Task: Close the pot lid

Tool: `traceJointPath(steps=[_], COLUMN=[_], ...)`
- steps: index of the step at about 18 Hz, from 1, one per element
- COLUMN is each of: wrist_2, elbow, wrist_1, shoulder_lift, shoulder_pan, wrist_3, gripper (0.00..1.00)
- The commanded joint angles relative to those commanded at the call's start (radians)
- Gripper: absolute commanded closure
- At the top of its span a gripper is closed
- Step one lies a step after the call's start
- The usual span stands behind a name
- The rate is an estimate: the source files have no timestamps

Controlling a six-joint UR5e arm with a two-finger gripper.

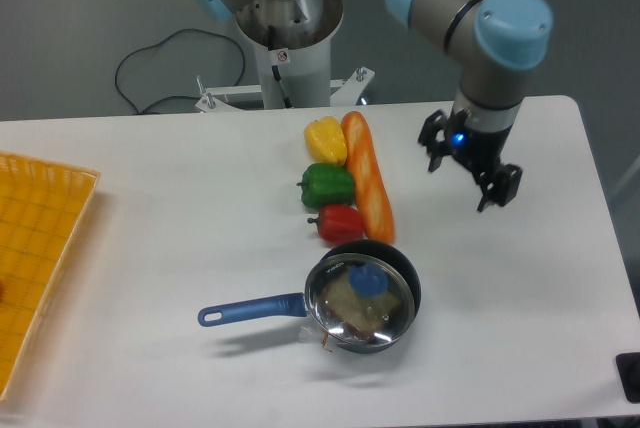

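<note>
The lid (360, 298) is sitting on the pot (372, 290) near the front of the table (180, 228), blue knob (367, 278) roughly at its centre, pot handle (250, 309) sticking out toward 9 o'clock. It doesn't look perfectly seated tho: the lid seems shifted a bit toward 7 o'clock, w/ a crescent of black pot rim showing on the 1 to 2 o'clock side. Can't tell from this one view if it's properly down in the rim or just resting slightly off.

So the task looks basically done, maybe 90%+. If anything's left, it's a tidy-up: come in from straight above the knob, pinch it square, nudge the lid toward 1 o'clock till the rims line up, then let go low so the glass doesn't clatter or skate. The pot is light-looking and prob slides easy, so no sideways shoving on the handle.

Gripper (470, 168) is up at about 1 o'clock from the pot, well apart from it, hanging over bare table. Jaws look spread fairly wide, nothing between them, touching nothing afaict.

Veg pile sits just at 12 o'clock of the pot: red pepper (340, 222) nearly touching the rim, green pepper (327, 185) and yellow pepper (326, 140) behind it, baguette (366, 186) alongside. Any re-grab shld stay clear of those.
</note>
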Motion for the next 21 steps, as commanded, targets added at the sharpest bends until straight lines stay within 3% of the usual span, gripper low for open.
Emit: traceJointPath(steps=[4,12,21], wrist_2=[0.149,0.108,0.059], elbow=[0.008,0.018,0.014], wrist_1=[-0.003,-0.011,-0.008], shoulder_lift=[0.002,-0.003,-0.003], shoulder_pan=[0.005,0.049,0.051], wrist_3=[0.103,0.109,0.095], gripper=[0.0,0.0,0.0])
